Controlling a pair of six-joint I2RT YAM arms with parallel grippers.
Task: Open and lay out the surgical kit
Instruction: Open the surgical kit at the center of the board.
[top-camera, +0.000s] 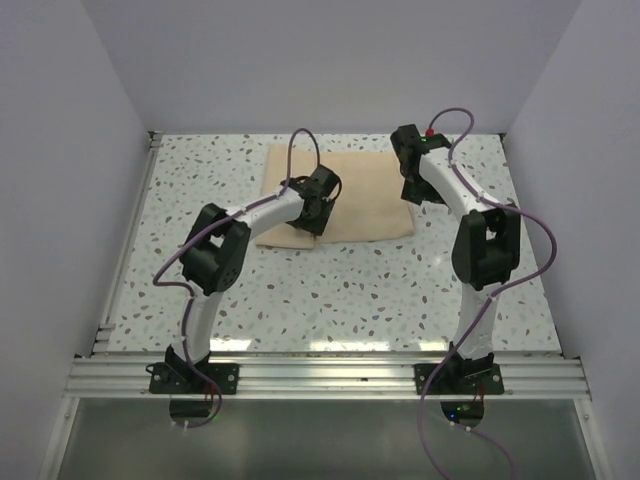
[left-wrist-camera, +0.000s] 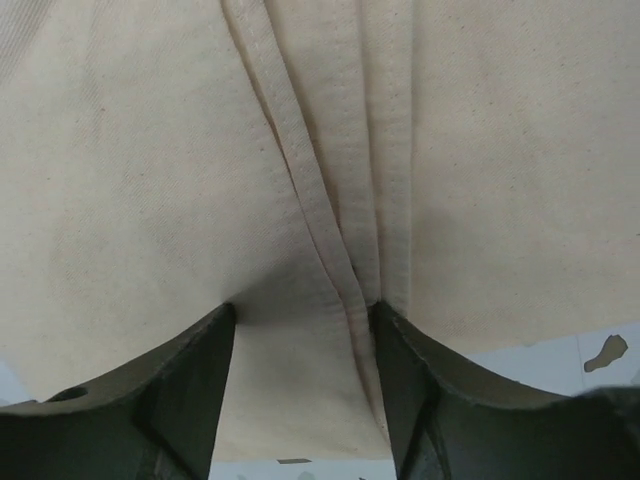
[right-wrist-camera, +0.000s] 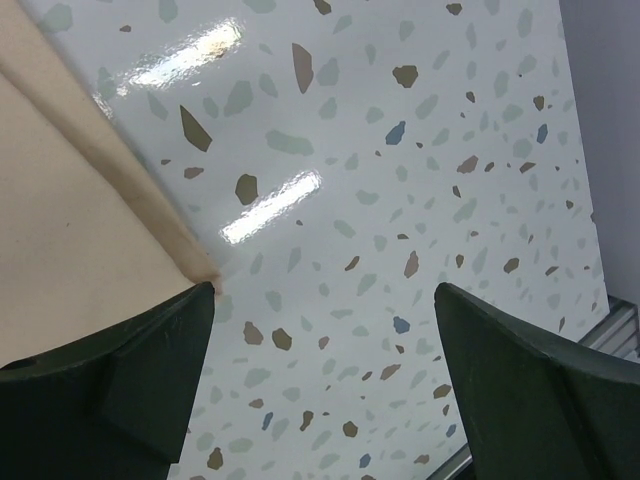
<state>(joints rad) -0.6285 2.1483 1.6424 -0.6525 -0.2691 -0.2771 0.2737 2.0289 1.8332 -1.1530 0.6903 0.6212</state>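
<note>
The beige cloth wrap (top-camera: 365, 195) lies folded on the table's back middle. My left gripper (top-camera: 318, 210) is low over its front left part. In the left wrist view the gripper (left-wrist-camera: 305, 320) is open, its fingers (left-wrist-camera: 190, 380) down on the cloth (left-wrist-camera: 140, 180) on either side of a stitched hem fold (left-wrist-camera: 300, 170). My right gripper (top-camera: 412, 188) is at the wrap's right edge. In the right wrist view it (right-wrist-camera: 325, 300) is wide open over bare table, with the cloth's corner (right-wrist-camera: 80, 230) beside its left finger. The steel tray and the tools are hidden.
The speckled terrazzo table (top-camera: 330, 290) has white walls on three sides. An aluminium rail (top-camera: 320, 375) runs along the near edge and another (top-camera: 128, 240) along the left. A rail edge also shows in the right wrist view (right-wrist-camera: 620, 320).
</note>
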